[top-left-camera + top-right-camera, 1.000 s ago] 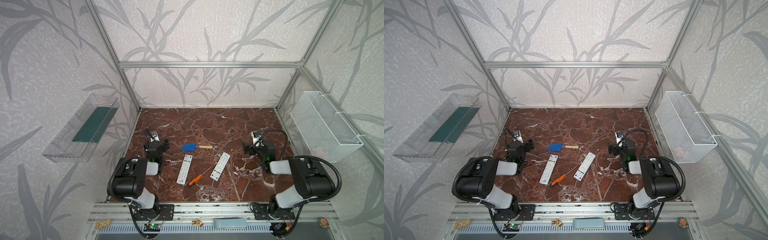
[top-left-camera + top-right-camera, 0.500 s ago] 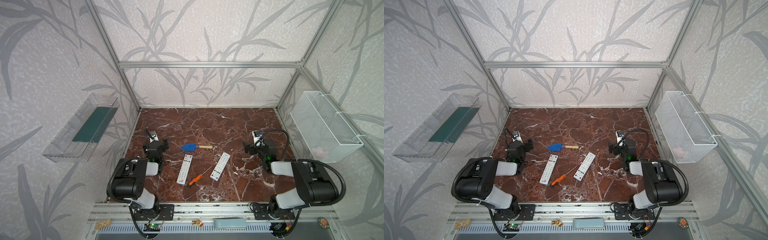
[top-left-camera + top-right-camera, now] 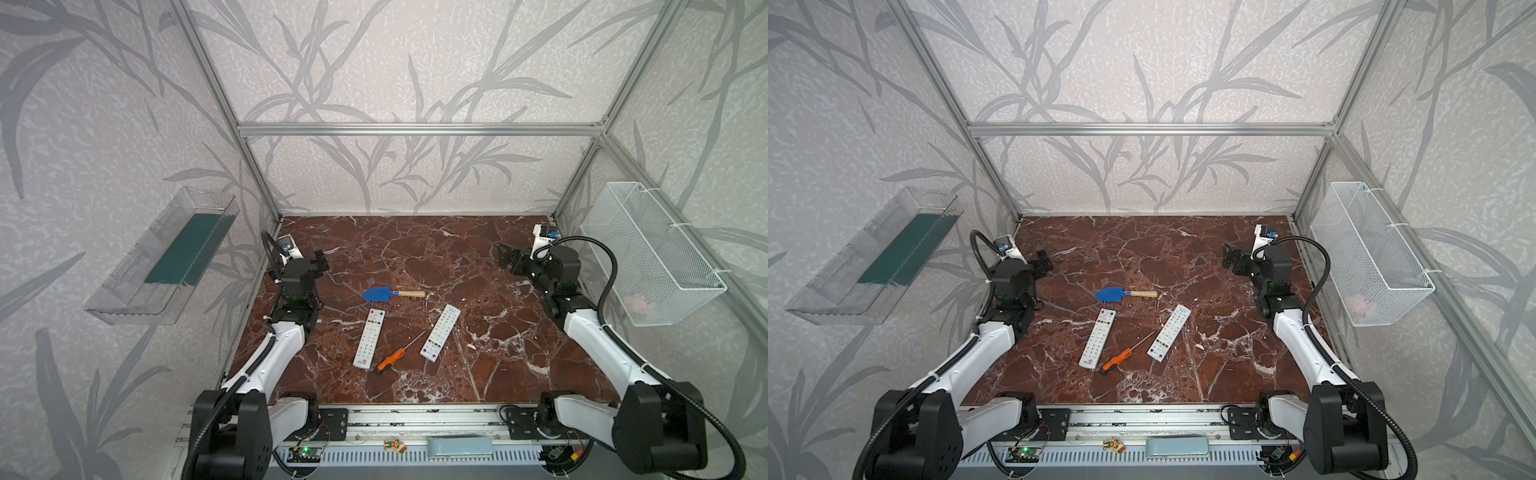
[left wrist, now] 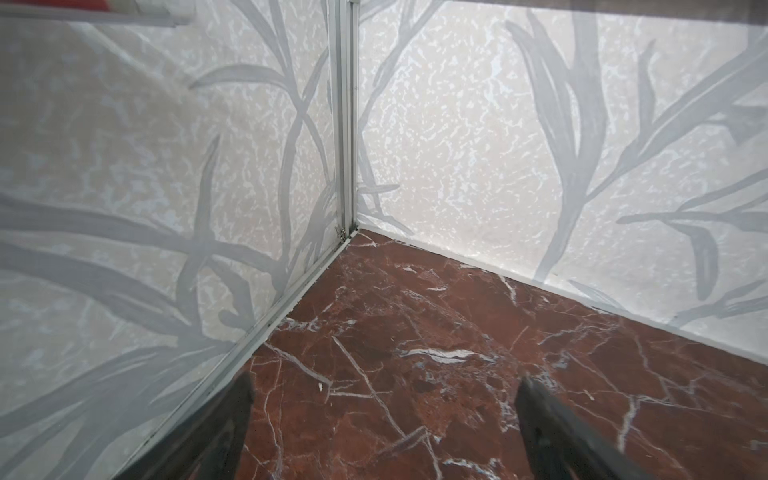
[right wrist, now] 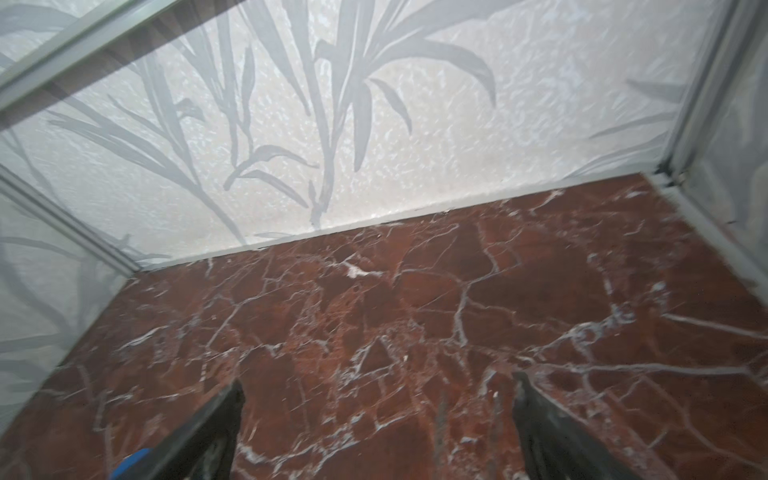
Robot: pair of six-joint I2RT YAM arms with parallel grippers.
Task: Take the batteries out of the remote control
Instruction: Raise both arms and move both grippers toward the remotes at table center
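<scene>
Two white remote controls lie button side up mid-table in both top views, one on the left and one on the right. The batteries are hidden. My left gripper hovers near the left wall, well behind the remotes. It stands open over bare marble in the left wrist view. My right gripper hovers near the right wall. It is also open with nothing between its fingers in the right wrist view.
A blue trowel with a wooden handle lies just behind the remotes. An orange-handled screwdriver lies between them. A clear tray hangs on the left wall and a white wire basket on the right wall.
Both arms have stretched out and lifted, carrying their grippers a little farther toward the back wall. Both grippers have stayed open. The remotes and tools have not moved.
</scene>
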